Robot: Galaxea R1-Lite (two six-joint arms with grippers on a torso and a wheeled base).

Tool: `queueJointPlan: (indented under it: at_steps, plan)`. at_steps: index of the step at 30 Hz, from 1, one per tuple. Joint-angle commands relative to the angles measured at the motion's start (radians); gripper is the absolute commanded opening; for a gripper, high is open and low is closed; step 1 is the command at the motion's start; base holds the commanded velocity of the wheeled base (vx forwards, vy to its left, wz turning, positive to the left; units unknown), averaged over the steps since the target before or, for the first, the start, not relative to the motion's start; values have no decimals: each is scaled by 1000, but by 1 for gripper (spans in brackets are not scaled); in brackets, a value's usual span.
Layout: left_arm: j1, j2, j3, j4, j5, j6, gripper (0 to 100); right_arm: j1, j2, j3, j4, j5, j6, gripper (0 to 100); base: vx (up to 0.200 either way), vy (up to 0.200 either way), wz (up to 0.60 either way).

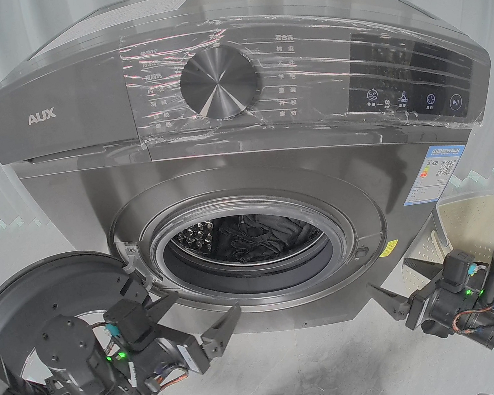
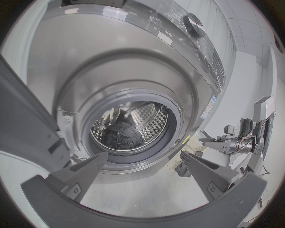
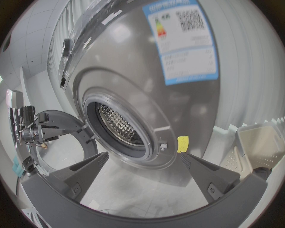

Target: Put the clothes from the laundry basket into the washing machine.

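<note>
Hovering spread-open and empty, left hand (image 1: 206, 311) and right hand (image 1: 393, 277) flank the silver front-loading washing machine (image 1: 81, 184); dark crumpled clothes (image 1: 257, 238) heaped near its opening might slide out.

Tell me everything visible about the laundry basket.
The laundry basket is cream plastic, rectangular with rounded corners, its walls pierced by rows of small holes and a handle slot in one wall. It stands on the pale floor beside the washing machine's right front corner, opening upward. A dark garment hangs over its near rim. The right gripper hangs before it, apart, open.
</note>
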Motion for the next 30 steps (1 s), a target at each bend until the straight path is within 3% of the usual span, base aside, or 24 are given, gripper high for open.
queueJointPlan:
  at_steps: [1, 4, 11, 14, 16, 19, 23, 30]
  plan:
    - [20, -139, 97, -18, 37, 11, 100, -55, -164, 29, 29, -30, -38, 100, 0, 0, 0]
    - [32, -178, 117, -17, 37, 26, 100, -64, -208, 29, 89, -31, -56, 100, 0, 0, 0]
    - [37, -295, 158, -1, 63, 141, 100, -76, -483, 29, 491, -31, -45, 100, -171, 0, 0]
    - [38, -321, 160, 6, 77, 152, 100, -93, -540, 29, 561, -28, -45, 100, -200, 0, 0]
    - [64, -378, 160, 52, 91, 186, 100, -130, -666, 29, 685, -27, -47, 100, -200, 0, 0]
    - [66, -427, 160, 100, 91, 192, 100, -147, -761, 29, 768, -31, -53, 100, -200, 0, 0]
    - [83, -622, 160, 321, 96, 204, 100, -211, -1049, 29, 1050, -25, -65, 100, -200, 0, 0]
    - [204, -930, 160, 649, 96, 207, 100, -345, -1365, 29, 1241, 24, -122, 100, -200, 0, 0]
